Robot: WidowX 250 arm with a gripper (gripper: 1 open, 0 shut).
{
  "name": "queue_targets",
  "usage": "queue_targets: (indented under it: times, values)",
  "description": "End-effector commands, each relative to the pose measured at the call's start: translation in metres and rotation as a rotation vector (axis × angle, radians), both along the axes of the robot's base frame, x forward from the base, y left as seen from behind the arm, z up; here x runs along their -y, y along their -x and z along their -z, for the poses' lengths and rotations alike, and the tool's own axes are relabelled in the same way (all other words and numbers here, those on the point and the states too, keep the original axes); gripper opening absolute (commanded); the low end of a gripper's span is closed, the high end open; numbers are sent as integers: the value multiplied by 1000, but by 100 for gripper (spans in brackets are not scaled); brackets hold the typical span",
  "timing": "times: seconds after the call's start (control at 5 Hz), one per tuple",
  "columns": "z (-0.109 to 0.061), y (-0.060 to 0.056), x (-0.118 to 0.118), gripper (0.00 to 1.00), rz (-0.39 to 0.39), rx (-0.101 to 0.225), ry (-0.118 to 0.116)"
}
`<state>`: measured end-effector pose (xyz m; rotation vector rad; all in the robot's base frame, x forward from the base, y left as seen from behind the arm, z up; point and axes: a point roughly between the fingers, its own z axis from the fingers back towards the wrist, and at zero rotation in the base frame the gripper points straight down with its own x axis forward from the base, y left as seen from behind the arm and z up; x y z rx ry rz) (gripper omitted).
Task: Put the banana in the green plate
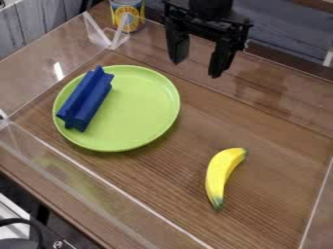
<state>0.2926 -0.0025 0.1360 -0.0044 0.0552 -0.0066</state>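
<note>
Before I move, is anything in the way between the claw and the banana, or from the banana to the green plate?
Nothing visible stands between the claw and the banana, nor between it and the green plate. The blue block sits on the plate's far side from the banana.

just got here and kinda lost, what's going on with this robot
The robot arm's hand hangs open over the far part of the table, holding nothing. The banana lies on the bare wood, apart from the green plate, where it is meant to go. A blue block sits on the plate.
</note>
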Motion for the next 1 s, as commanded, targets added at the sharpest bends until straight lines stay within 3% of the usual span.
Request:
queue_targets:
  times: [0.0, 0.4, 0.8]
  values:
    - [5, 7, 8, 100, 6, -6, 5]
    - [14, 34, 44, 100, 43, 35, 33]
    - [24, 45, 64, 100, 55, 63, 40]
